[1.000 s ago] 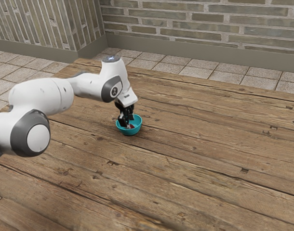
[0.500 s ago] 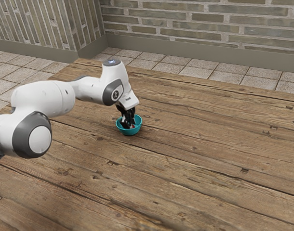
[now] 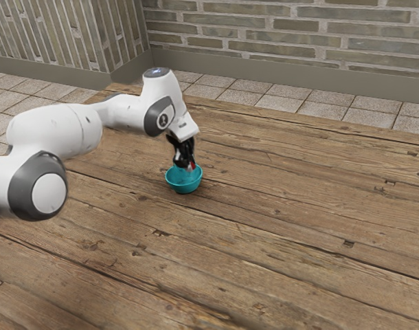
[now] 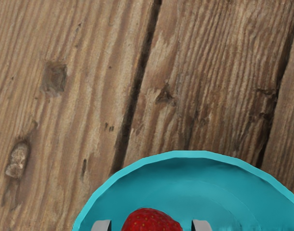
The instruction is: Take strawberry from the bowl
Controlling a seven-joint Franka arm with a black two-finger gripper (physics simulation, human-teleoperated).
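Exterior view, and from its left the white arm is stretched out over the wooden desk, its hand tipped downward. Next along, the turquoise bowl is seen sitting upright on the planks, and right above it the black gripper is held, pointed down. And the strawberry is gripped! It is pinched between the two fingers, its red side shown at the level of the bowl's far rim, over the opening. Farther right, bare boards are crossed by dark seams.

Over to the wrist view: a knot is spotted in the wood outside the bowl, then one pale fingertip, then the seeded red fruit, then the other fingertip, all framed by the bowl's curved turquoise rim.
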